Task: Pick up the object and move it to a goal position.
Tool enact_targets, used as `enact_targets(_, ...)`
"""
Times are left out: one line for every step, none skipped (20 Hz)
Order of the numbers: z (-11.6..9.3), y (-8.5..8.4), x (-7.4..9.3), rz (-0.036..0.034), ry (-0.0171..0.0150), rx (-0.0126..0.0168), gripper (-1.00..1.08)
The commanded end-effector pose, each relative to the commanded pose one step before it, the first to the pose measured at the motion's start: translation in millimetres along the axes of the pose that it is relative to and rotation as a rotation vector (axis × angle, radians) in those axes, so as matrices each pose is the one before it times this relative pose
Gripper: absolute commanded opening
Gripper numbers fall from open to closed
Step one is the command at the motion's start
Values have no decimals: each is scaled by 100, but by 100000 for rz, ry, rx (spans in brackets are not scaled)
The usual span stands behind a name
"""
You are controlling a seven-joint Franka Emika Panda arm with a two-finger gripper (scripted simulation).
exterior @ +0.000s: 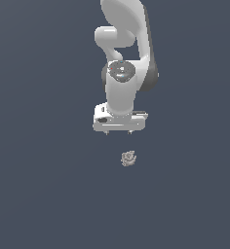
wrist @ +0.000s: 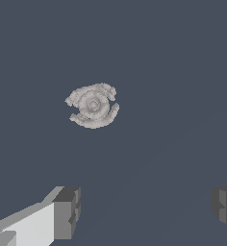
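One object (wrist: pixel 93 105): lumpy swirl clear at wrist, mere speck outside.
Jaws: wide apart, empty.
Arm (exterior: pixel 121 87): exterior only.

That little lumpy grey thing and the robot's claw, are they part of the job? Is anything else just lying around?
Part of the job:
- the lumpy grey object, lying on the floor, not yet picked up
- the gripper, open, not touching the object

Just lying about:
- nothing else shows; only the plain dark floor
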State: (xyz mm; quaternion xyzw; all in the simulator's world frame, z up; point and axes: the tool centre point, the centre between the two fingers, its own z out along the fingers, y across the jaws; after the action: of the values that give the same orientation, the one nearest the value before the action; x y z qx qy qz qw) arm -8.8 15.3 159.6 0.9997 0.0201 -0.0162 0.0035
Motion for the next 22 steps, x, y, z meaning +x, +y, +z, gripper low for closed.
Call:
enact_targets(0, 1, 0, 0, 0, 0, 100)
enact_targets(16, -17, -11, -8, -68, 5, 100)
enact_targets(69, -49, -25, -22, -237, 23, 100)
enact_targets(98, -79, -45, -34, -362, 35, 100)
enact_targets(140, -109, -60, -51, -507, 47, 100)
enact_targets(180, -140, -73, -72, -645, 58, 100)
enact_targets(182, -142, -70, -84, -644, 54, 100)
enact_targets(142, -111, -49, -77, -490, 39, 100)
enact_targets(102, -79, -28, -68, -338, 25, 100)
enact_targets(62, -47, -9, -55, -187, 13, 100)
enact_targets(-3, 5, -2, 0, 0, 0, 100)
enact_targets(-12, 11, 13, 2, 69, -6, 100)
enact_targets(-45, 28, -23, 95, 73, -1, 100)
enact_targets(-12, -18, -14, 0, 0, 0, 100)
enact_targets(19, 31, 24, 0, 0, 0, 100)
enact_targets(38, -48, 66, -226, 35, -14, 100)
enact_targets(58, -48, 109, -322, 74, -22, 100)
enact_targets(77, -64, 151, -443, 113, -31, 100)
enact_targets(97, -83, 194, -569, 152, -38, 100)
enact_targets(119, -96, 235, -684, 187, -45, 100)
enact_targets(141, -111, 273, -797, 220, -49, 100)
enact_targets(163, -126, 309, -904, 248, -52, 100)
